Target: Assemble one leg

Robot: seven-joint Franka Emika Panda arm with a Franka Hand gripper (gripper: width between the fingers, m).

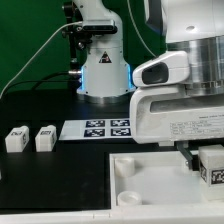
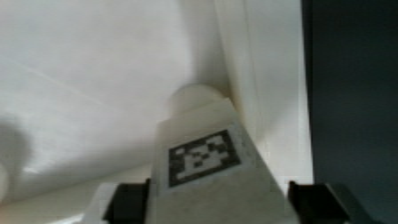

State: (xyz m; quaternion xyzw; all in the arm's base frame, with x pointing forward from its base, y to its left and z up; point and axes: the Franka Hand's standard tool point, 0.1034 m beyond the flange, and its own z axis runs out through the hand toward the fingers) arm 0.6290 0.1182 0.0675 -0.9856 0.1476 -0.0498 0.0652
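My gripper (image 1: pixel 207 160) hangs at the exterior view's right, over the near right corner of the large white tray-like tabletop (image 1: pixel 150 172). It is shut on a leg (image 1: pixel 213 166), a small white block with a black-and-white tag. In the wrist view the leg (image 2: pixel 205 150) runs out from between the two dark fingers (image 2: pixel 128 203), tag face up, of my gripper (image 2: pixel 219 202). Its far end reaches the inner corner of the tabletop (image 2: pixel 89 80) by the raised rim. Whether it touches is not visible. Two more legs (image 1: pixel 15 139) (image 1: pixel 44 138) stand side by side at the left.
The marker board (image 1: pixel 105 128) lies in front of the robot base (image 1: pixel 105 75). Black table (image 2: pixel 356 80) lies beyond the tabletop's rim. A round socket (image 1: pixel 129 196) shows in the tabletop's near left corner.
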